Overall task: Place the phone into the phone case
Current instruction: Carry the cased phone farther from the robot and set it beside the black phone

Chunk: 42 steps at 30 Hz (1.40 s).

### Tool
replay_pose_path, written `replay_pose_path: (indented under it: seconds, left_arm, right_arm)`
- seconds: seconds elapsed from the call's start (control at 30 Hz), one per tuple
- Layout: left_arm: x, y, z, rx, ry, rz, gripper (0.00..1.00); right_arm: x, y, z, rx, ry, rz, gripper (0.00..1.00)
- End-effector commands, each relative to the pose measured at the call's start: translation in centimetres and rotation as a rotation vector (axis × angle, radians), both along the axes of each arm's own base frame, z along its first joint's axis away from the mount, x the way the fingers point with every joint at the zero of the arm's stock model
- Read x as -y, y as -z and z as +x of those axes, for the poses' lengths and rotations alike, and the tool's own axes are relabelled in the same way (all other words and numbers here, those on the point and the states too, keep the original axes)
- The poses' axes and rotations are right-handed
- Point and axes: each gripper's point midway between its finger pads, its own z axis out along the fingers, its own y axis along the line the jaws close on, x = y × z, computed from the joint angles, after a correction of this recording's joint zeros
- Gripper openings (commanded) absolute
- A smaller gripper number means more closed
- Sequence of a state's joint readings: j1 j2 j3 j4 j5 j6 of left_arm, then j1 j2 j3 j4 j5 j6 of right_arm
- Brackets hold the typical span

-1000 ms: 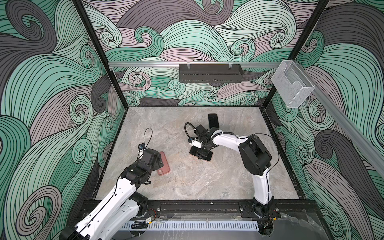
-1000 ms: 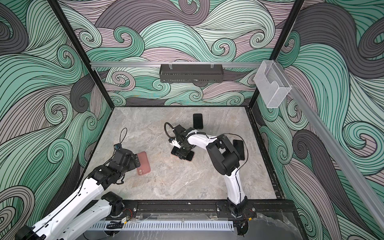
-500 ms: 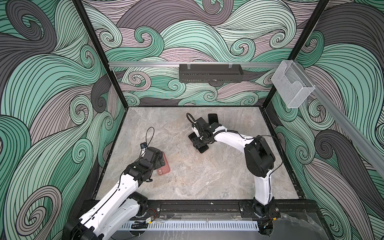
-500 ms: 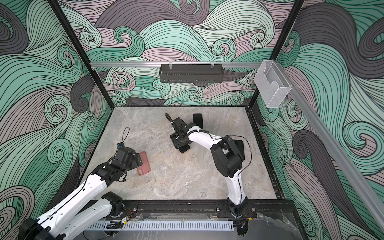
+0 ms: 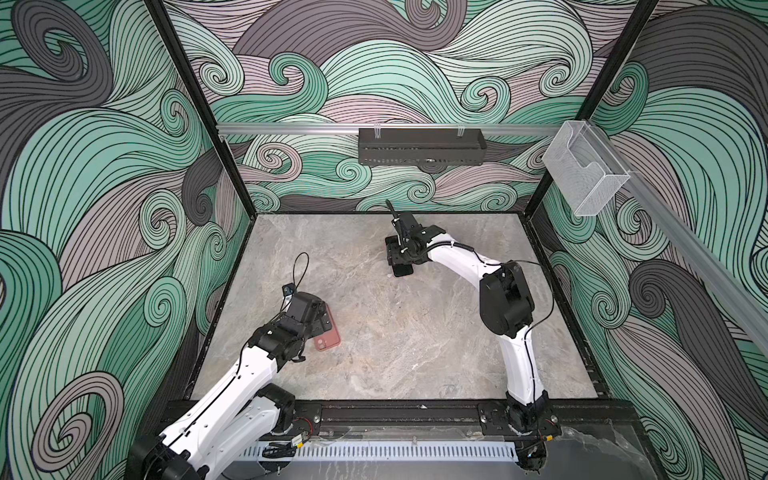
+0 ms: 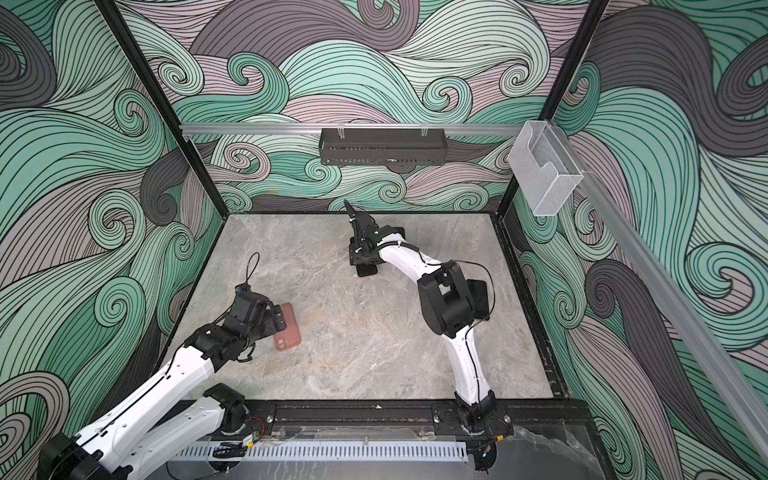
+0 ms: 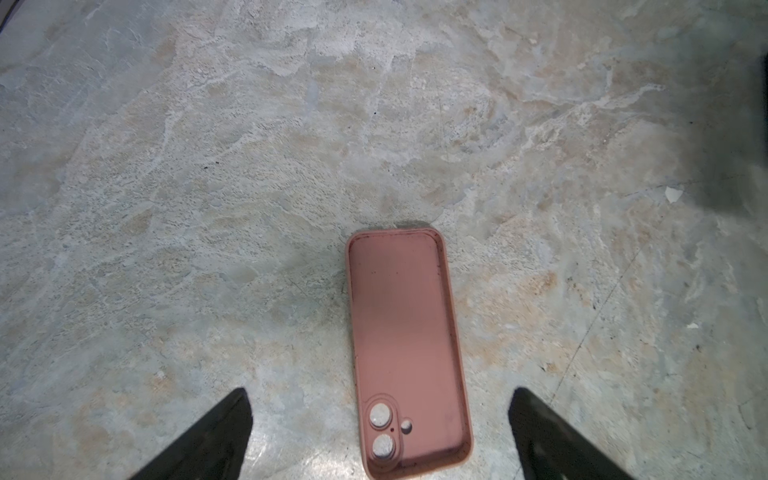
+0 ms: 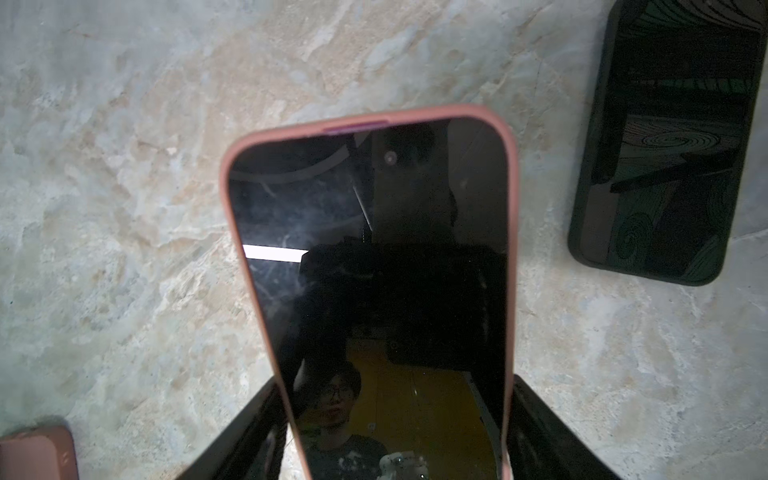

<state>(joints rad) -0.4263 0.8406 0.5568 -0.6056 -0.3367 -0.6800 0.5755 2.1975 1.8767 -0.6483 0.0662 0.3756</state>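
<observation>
**Right hand has carried the phone toward the back; left hand hangs wide over the case**

Since a second ago my right hand (image 5: 401,254) has swung from the middle of the worktop (image 5: 415,353) toward the back wall, the wrist turning with it. In both top views it now stands in front of the black handset (image 8: 660,145) that lay in plain sight before. My left hand (image 7: 380,392) has crept only slightly forward. The phone case (image 7: 403,324) has not moved.

The phone (image 8: 370,257) is a round-cornered slab of dark glossy glass, smeared and dusty, with a matte pink rim all round. The case is the same dull pink. It is a shallow tray lying open side up, with a raised lip, two round lens holes and a smaller hole beside them. The worktop is mottled grey and beige like veined stone. The black handset lies flat, its glass mirroring the wave-patterned walls. A rounded pink corner (image 8: 37,453) shows at the edge of my right wrist view; I cannot tell what it belongs to.

My right arm reaches long, elbow raised and forearm stretched toward the back. That hand is clamped on the phone's long edges, and the free end juts past my fingertips, slanted toward the worktop. I cannot tell whether it touches.

My left arm is bent low at the front left, with the hand pitched down over the case's lens end. Its jaws are spread wide, one finger on either side of the case and neither touching it. The case lies left of centre, well apart from the phone.
</observation>
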Motion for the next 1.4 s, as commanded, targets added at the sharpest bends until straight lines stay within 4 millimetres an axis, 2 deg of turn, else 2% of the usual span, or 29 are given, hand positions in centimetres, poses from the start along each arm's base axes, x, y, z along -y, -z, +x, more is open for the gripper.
replay_pose_path:
  seconds: [0.0,0.23,0.67,1.03,1.37]
  left_arm:
    - [0.2,-1.7,0.8,0.038,0.013,-0.008,0.99]
    - [0.2,-2.0,1.0,0.037,0.017,-0.001,0.99]
    - [0.1,-1.9,0.7,0.03,0.023,-0.002,0.99]
    - [0.3,-1.8,0.7,0.027,0.033,-0.006,0.99]
    - [0.7,-1.4,0.7,0.025,0.043,-0.023,0.99]
  right_arm:
    - [2.7,-2.1,2.3,0.047,0.078,0.003,0.24]
    - [7.8,-1.1,5.0,0.029,0.146,-0.025,0.24]
    - [15.2,0.5,9.2,0.008,0.237,-0.098,0.25]
    - [18.2,2.7,11.0,-0.021,0.269,-0.115,0.25]
    - [19.3,4.2,11.8,-0.041,0.278,-0.1,0.27]
